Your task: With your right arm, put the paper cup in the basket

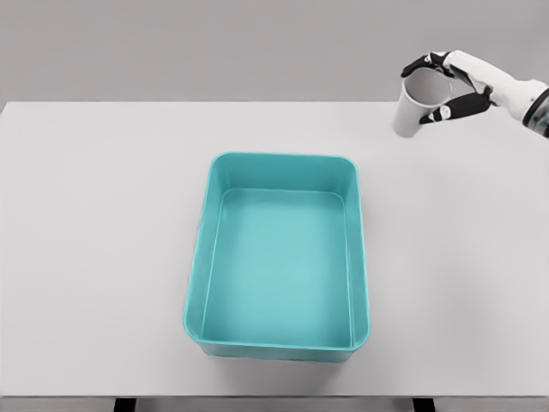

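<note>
The right hand [448,86] grips a white paper cup [418,105] near its rim, fingers wrapped around it, holding it tilted above the table's [103,257] far right corner. The teal basket [280,256] sits open and empty near the middle of the table, toward its near edge, well apart from the cup.

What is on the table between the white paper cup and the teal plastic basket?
Nothing: the head view shows bare white table between white paper cup and teal plastic basket.
</note>
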